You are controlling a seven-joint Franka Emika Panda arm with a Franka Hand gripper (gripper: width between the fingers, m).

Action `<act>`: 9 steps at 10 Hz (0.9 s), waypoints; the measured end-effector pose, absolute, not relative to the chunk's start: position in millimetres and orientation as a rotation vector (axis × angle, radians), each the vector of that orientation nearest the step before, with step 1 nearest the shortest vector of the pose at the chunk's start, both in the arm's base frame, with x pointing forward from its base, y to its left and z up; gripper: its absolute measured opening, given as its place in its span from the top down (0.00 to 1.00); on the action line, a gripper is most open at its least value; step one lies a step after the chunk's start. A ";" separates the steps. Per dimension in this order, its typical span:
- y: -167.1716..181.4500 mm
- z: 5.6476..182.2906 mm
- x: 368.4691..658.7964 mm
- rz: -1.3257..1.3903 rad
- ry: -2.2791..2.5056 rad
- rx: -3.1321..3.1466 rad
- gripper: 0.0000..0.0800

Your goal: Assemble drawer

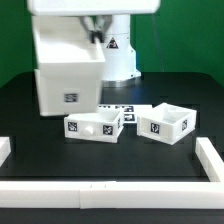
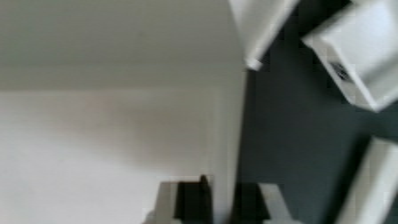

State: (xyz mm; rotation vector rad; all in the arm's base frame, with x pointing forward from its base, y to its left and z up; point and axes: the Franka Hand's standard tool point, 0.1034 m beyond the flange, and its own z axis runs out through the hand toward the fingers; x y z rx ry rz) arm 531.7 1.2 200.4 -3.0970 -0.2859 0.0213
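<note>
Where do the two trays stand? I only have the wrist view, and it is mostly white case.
Observer: Both on the table: one tray by the case, the other tray further to the exterior view's right.
Operator: Do they touch each other?
Observer: No, bare table shows between them.
Operator: Anything behind that gap?
Observer: The marker board lies flat there.
</note>
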 end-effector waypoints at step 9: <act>88.4 157.4 563.7 -0.538 -0.047 -3.059 0.96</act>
